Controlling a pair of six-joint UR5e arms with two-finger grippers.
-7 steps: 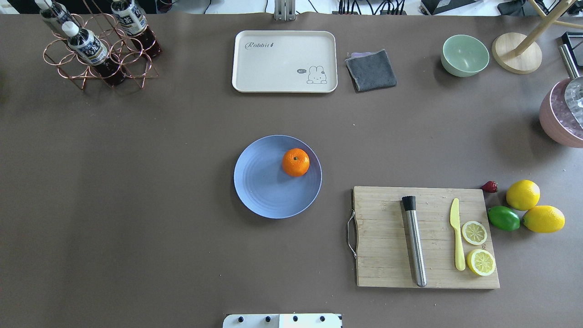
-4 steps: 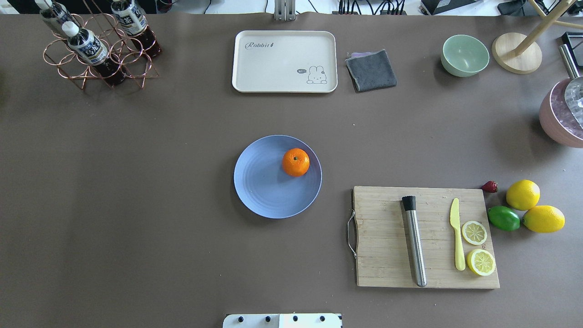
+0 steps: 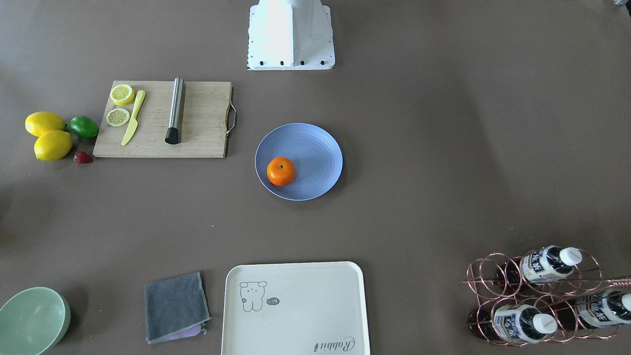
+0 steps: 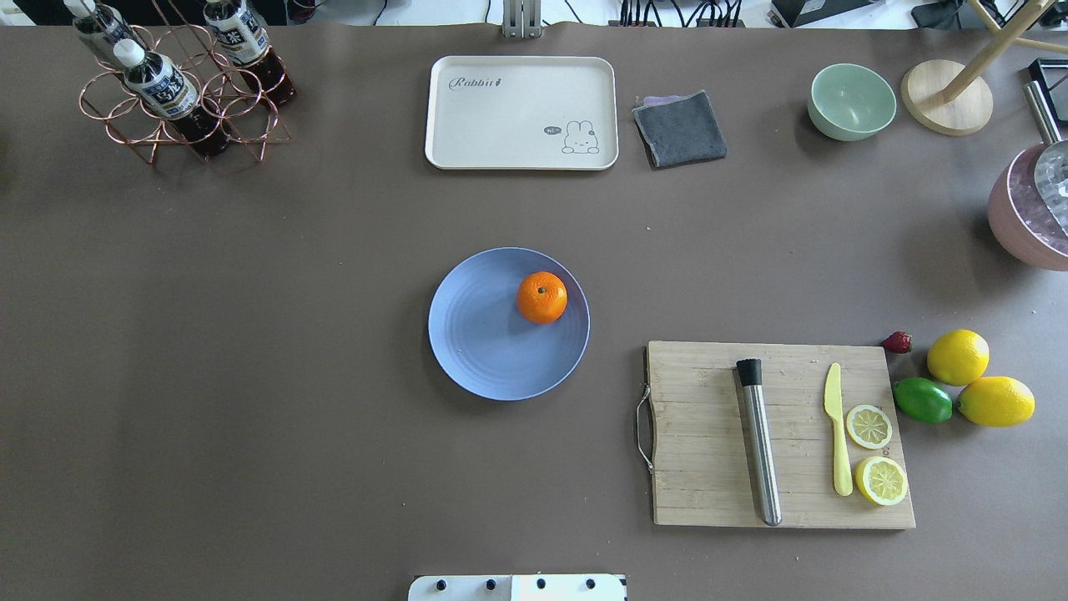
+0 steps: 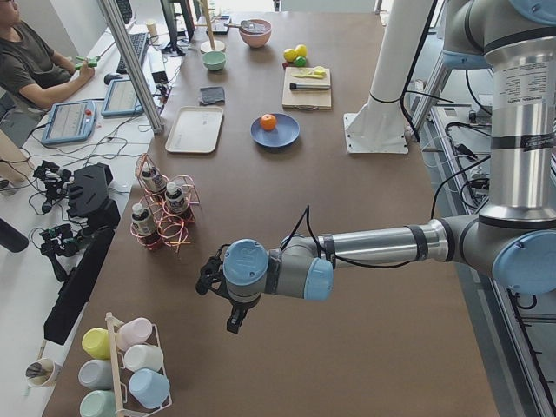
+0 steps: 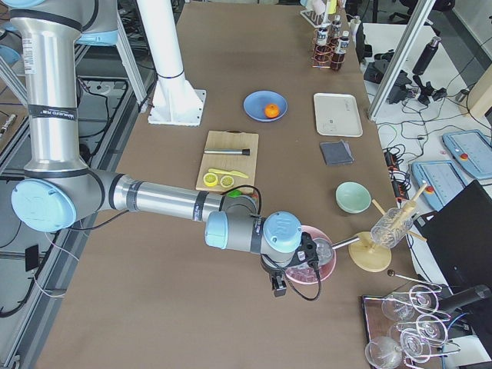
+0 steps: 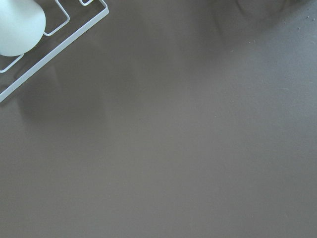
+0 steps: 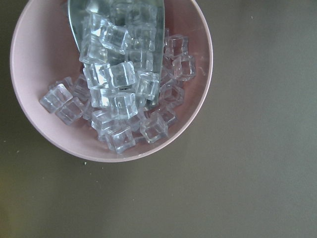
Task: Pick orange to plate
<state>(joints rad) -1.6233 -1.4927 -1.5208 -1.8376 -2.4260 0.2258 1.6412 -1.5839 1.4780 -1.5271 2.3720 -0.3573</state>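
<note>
The orange (image 4: 541, 297) rests on the right part of the blue plate (image 4: 484, 351) at mid-table, stem dimple up; in the front-facing view the orange (image 3: 281, 171) lies on the plate (image 3: 315, 148) too. Nothing touches it. Neither arm appears overhead. My left gripper (image 5: 221, 300) hovers far off at the table's left end, beyond the bottle rack. My right gripper (image 6: 296, 269) hangs over the pink bowl at the right end. Only side views show them; the left is open, but I cannot tell whether the right is open or shut.
A wooden board (image 4: 709, 467) with muddler, knife and lemon slices lies right of the plate; lemons (image 4: 958, 356) and a lime (image 4: 923, 400) sit beyond it. Cream tray (image 4: 521, 113), grey cloth (image 4: 680, 128), green bowl (image 4: 851, 101) and bottle rack (image 4: 179, 100) line the far edge. Pink ice bowl (image 8: 39, 129).
</note>
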